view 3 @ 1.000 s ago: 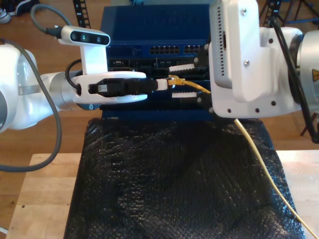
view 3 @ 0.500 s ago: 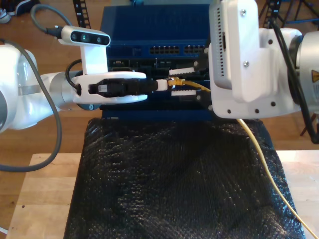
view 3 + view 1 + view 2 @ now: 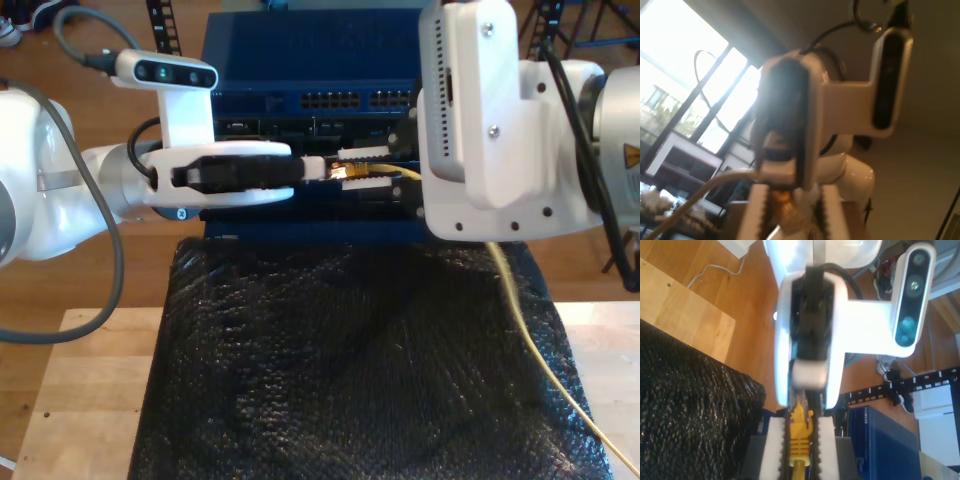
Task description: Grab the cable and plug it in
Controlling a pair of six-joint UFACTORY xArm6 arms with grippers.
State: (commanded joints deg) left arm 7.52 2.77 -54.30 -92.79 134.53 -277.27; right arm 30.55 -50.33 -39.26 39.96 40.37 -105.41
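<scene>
With the cable (image 3: 801,445) pinched in the closed second pincer (image 3: 801,422) beyond the worktop's (image 3: 90,380) far edge, and the first pincer's (image 3: 320,168) grip unclear, its plug was best squared to a switch (image 3: 300,60) port before being pushed.

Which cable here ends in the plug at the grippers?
The thin pale-yellow cable crossing the black mat at the exterior view's right; the thick grey cable belongs to an arm.

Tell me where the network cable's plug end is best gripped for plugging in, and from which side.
Take the network cable by its yellow ribbed boot just behind the plug, coming from the cord side along its axis. The boot looks thicker and flat-sided, so pads should seat squarely, and the plug tip stays free. My second pincer holds it this way.
</scene>
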